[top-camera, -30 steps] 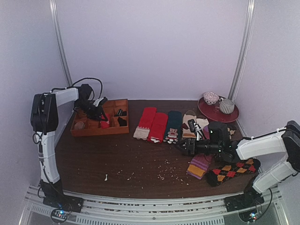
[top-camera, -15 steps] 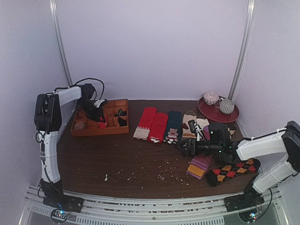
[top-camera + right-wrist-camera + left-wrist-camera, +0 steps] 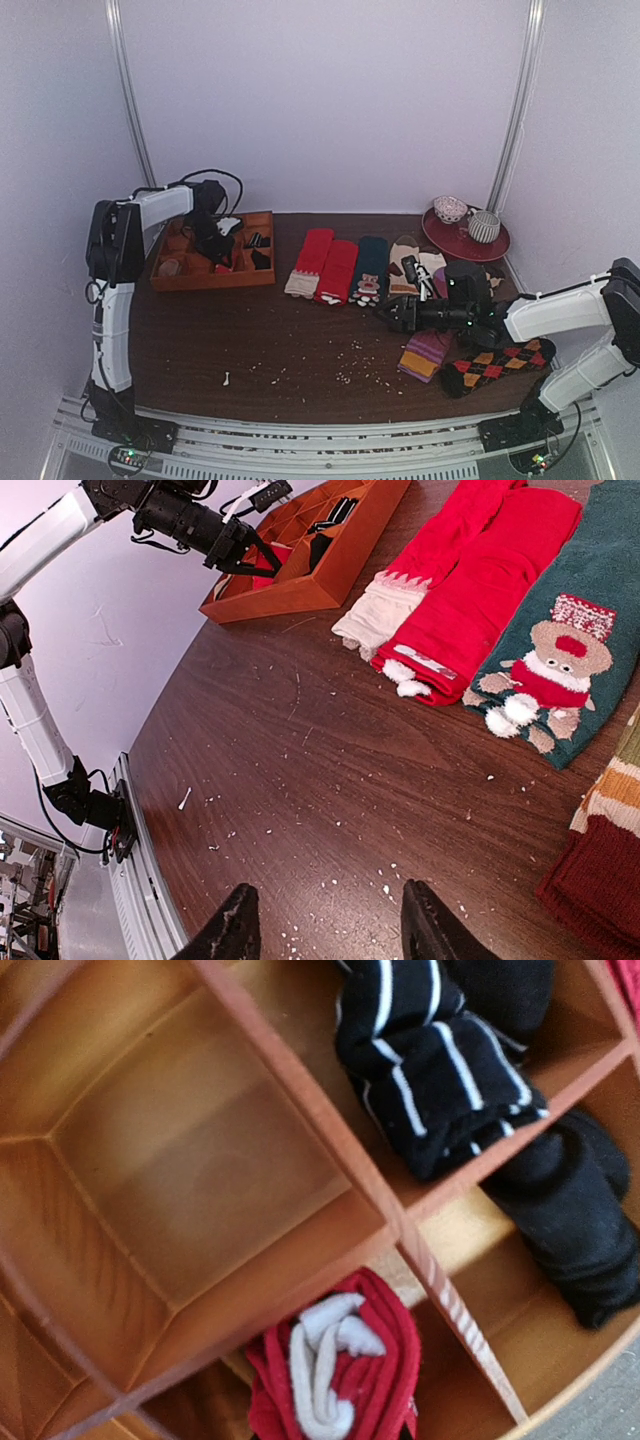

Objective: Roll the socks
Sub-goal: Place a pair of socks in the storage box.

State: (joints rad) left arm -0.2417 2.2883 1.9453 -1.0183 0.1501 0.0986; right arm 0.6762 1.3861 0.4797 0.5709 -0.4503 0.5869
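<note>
Evidently the rolling itself is finished: the socks [image 3: 335, 1370] are now a tight red bundle with the cream band coiled at its core. The bundle lies in one compartment of the wooden tray [image 3: 200, 1180], a divider away from a plain black sock [image 3: 570, 1210] and close to a black pair with white stripes [image 3: 430, 1060]. The left gripper [image 3: 258, 560] hangs over that tray at the back left of the counter [image 3: 300, 750]. Its fingers do not show in its own wrist view, but seen from the other arm they look parted around the red bundle. Whether they touch the bundle cannot be told. The right gripper [image 3: 330, 890] is released, its jaws parted around bare air low over the crumb-strewn wood, well apart from the tray. Two separate red socks [image 3: 325, 263] and a teal sock with a bear on it [image 3: 560, 650] lie flat side by side in the middle of the counter. A purple sock with an orange end [image 3: 425, 352] lies nearer the right arm, and all of these are unrolled. Judged from this, the pair is rolled and stowed, so little seems left beyond lifting the left arm clear of the tray without dragging the bundle out or loosening it. Nothing in view suggests the roll is coming undone.
</note>
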